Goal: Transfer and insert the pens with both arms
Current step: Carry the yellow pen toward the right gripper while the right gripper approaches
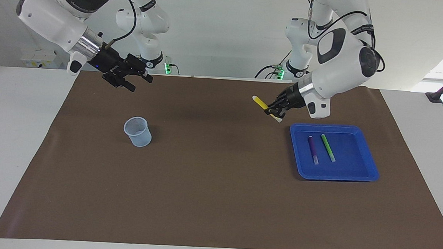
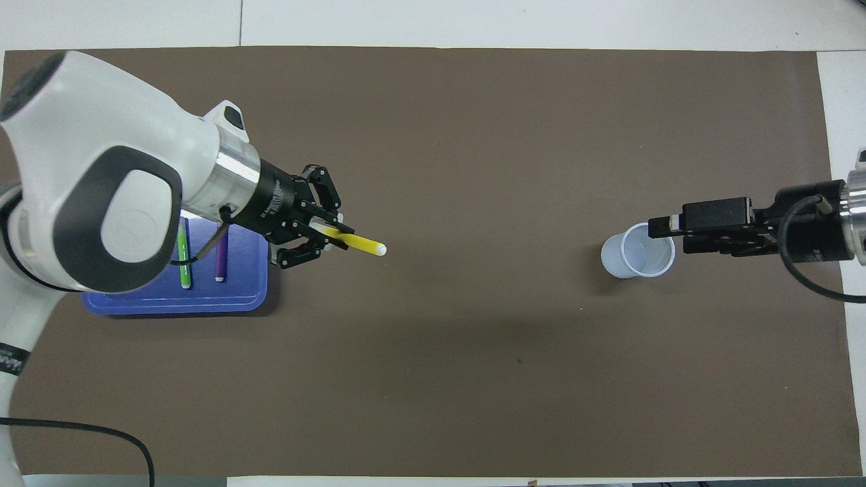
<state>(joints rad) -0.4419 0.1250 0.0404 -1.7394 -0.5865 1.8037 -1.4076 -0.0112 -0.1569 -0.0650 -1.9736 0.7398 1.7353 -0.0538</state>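
Now left tool (image 1: 274,111) clamps yellow pen (image 1: 262,102) over mat (image 1: 216,201); right tool (image 1: 141,77) spread, empty.

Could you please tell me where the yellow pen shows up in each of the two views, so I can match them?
Facing view: the yellow pen is up in the left gripper, over the brown mat beside the blue tray.
Overhead view: the yellow pen sticks out of the left gripper, over the mat beside the tray.
Shared landmark: the clear cup, toward the right arm's end.
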